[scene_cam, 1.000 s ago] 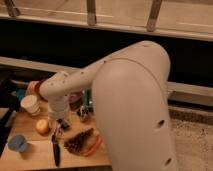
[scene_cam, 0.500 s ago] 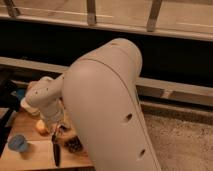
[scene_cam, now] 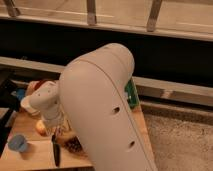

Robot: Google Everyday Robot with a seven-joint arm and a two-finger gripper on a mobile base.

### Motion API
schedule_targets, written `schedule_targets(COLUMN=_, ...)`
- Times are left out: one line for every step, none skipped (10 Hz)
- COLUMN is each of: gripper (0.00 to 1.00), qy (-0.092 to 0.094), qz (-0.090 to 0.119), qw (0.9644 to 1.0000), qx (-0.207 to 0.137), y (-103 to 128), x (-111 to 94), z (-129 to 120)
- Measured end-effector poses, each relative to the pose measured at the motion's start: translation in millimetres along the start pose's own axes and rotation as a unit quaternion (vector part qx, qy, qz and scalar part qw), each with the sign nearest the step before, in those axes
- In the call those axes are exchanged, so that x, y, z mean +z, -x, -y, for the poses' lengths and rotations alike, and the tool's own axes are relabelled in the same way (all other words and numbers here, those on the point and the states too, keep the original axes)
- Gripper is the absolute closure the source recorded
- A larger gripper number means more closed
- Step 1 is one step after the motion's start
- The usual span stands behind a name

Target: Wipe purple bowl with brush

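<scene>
**Gripper low over the table, arm hiding much of it**

The gripper (scene_cam: 56, 132) hangs just above the table (scene_cam: 31, 161), its jaws spread and nothing seen between them. The black brush (scene_cam: 56, 153) lies just below it. A blue cup sits near the left edge. A yellowish fruit (scene_cam: 40, 129) lies beside the wrist. The bulky white arm (scene_cam: 100, 105) blocks the table's right half, with a green object (scene_cam: 131, 96) behind it.

A wooden table (scene_cam: 31, 156) stands beside speckled grey floor (scene_cam: 181, 144), with a dark wall (scene_cam: 165, 55) behind.
</scene>
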Motion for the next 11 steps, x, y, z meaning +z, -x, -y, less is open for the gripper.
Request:
schedule_targets(gripper=0.35, qy=0.008, qz=-0.003, qw=1.0000, qx=0.004, y=1, x=4, z=2)
schedule_targets(gripper=0.35, qy=0.026, qz=-0.005, qw=0.9996, qx=0.009, y=1, x=9, z=5)
schedule_targets(gripper=0.35, qy=0.043, qz=-0.003, qw=0.9990, qx=0.015, y=2, x=10, z=9)
schedule_targets(gripper=0.35, qy=0.066, qz=0.001, qw=0.9976, qx=0.019, y=2, x=10, z=10)
schedule_targets(gripper=0.35, qy=0.081, qz=0.005, qw=0.9965, qx=0.022, y=2, x=8, z=11)
schedule_targets(gripper=0.35, qy=0.093, qz=0.009, qw=0.9953, qx=0.024, y=3, x=7, z=12)
schedule_targets(gripper=0.35, qy=0.105, qz=0.010, qw=0.9942, qx=0.024, y=2, x=8, z=8)
schedule_targets(gripper=0.35, qy=0.109, qz=0.009, qw=0.9936, qx=0.026, y=4, x=11, z=9)
schedule_targets(gripper=0.35, qy=0.110, qz=0.008, qw=0.9935, qx=0.027, y=4, x=13, z=9)
schedule_targets(gripper=0.35, qy=0.108, qz=0.005, qw=0.9938, qx=0.025, y=4, x=16, z=5)
schedule_targets(gripper=0.35, qy=0.103, qz=0.005, qw=0.9944, qx=0.021, y=4, x=18, z=3)
